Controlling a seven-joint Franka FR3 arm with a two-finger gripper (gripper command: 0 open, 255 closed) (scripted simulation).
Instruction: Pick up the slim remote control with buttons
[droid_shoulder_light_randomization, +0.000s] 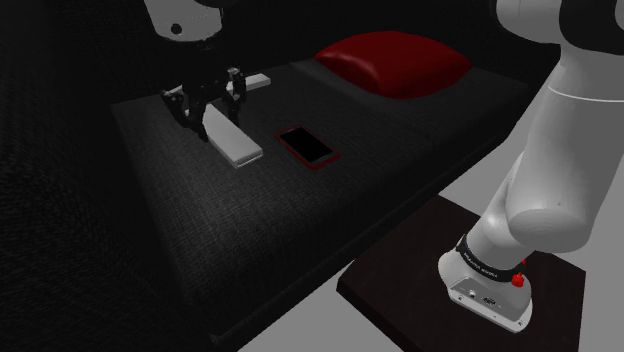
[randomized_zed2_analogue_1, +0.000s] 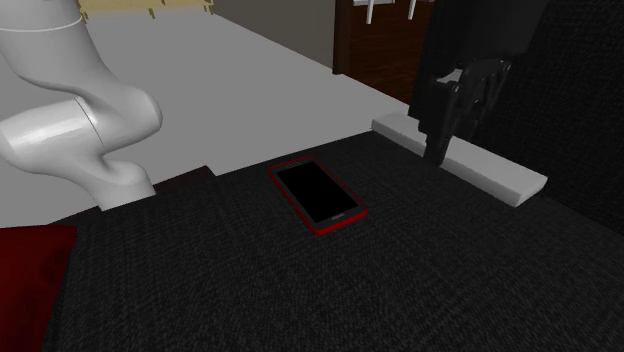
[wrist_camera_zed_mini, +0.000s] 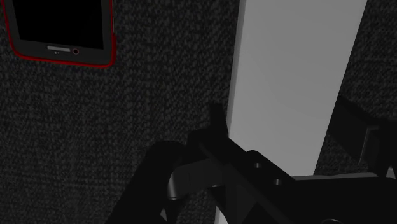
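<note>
Pale slim remote lies flat on dark bed, left of red-cased phone in shoulder view; gripper low over its far half, fingers spread astride its narrow width, seemingly ready to clamp.

White arm, dark joints, all-black tool

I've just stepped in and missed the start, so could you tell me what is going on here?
The white arm's black gripper is down over a slim pale remote lying on a dark fabric surface, its open fingers on either side of it. The remote is not yet lifted. A red-edged phone lies beside it, and a red cushion sits farther along the surface.
</note>
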